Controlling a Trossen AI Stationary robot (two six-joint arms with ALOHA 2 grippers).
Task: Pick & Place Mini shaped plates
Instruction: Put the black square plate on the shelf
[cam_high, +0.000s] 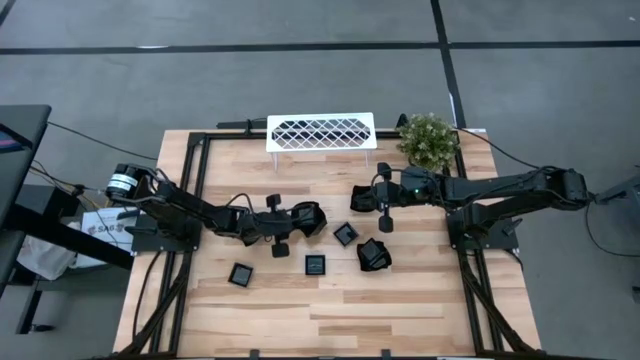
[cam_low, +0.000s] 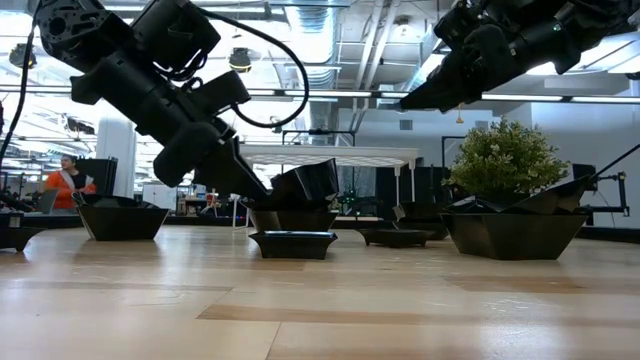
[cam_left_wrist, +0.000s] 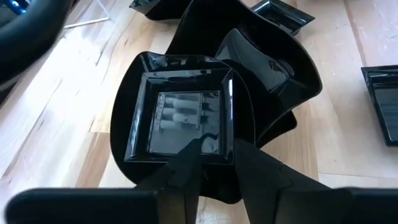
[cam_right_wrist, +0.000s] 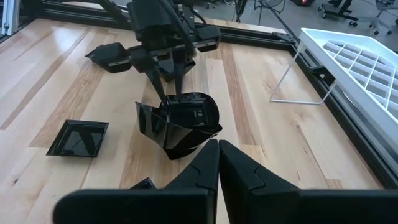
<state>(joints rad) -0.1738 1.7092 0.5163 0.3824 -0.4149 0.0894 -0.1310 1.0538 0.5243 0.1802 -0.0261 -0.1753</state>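
Several mini shaped plates lie on the wooden table. A flat square plate with a greyish centre (cam_left_wrist: 183, 118) rests on top of a stack of deeper black plates (cam_high: 310, 218) mid-table. My left gripper (cam_left_wrist: 216, 152) slants down onto this stack, its fingers a little apart at the square plate's near corner. My right gripper (cam_high: 360, 198) hangs shut above the table to the stack's right, holding nothing. Other plates lie singly at the near left (cam_high: 240, 274), near the middle (cam_high: 315, 264), beside it (cam_high: 345, 234) and as a deep pile (cam_high: 373, 255). My left gripper has one finger (cam_left_wrist: 189, 155) over the inside of the square plate and the other (cam_left_wrist: 245, 158) outside its rim, at the plate's near corner (cam_left_wrist: 227, 146). It comes slanting down from the table's left. Whether the fingers touch the rim I cannot tell.
A white lattice rack (cam_high: 320, 131) stands at the far edge, a potted plant (cam_high: 428, 140) at the far right. Black frame rails run along the table's sides. A person in orange (cam_low: 65, 180) is in the room behind. Bare wood lies along the near edge.
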